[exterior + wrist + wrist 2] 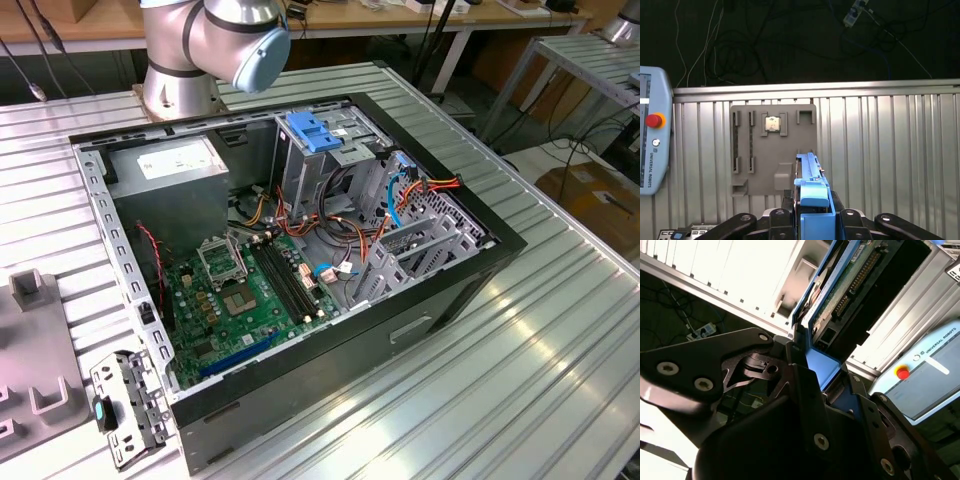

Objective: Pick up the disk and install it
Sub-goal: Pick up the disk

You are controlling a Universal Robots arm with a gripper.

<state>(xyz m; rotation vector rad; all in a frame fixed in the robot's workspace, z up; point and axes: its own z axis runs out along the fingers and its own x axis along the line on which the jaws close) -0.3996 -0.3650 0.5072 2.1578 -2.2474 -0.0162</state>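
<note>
In both wrist views my gripper (pixel 812 212) (pixel 821 371) is shut on the disk (pixel 809 172). The disk is held edge-on above the ribbed metal table, with its blue plastic rail toward the first wrist camera. In the second wrist view the disk's (pixel 852 277) green circuit-board underside and connector row show between the blue rails. The black fingers (pixel 802 385) press on the disk from both sides. In the exterior view the open computer case (pixel 480 270) lies on the table, with a metal drive cage (pixel 340 150) under a blue latch (pixel 312 130).
A grey fixture plate (pixel 772 150) carrying a small chip (pixel 772 123) lies on the table below the disk. A teach pendant (pixel 651 145) rests beside it. The case holds a motherboard (pixel 250 290), a grey power-supply box (pixel 170 170) and loose cables (pixel 400 195). The arm's base (pixel 185 60) stands behind the case.
</note>
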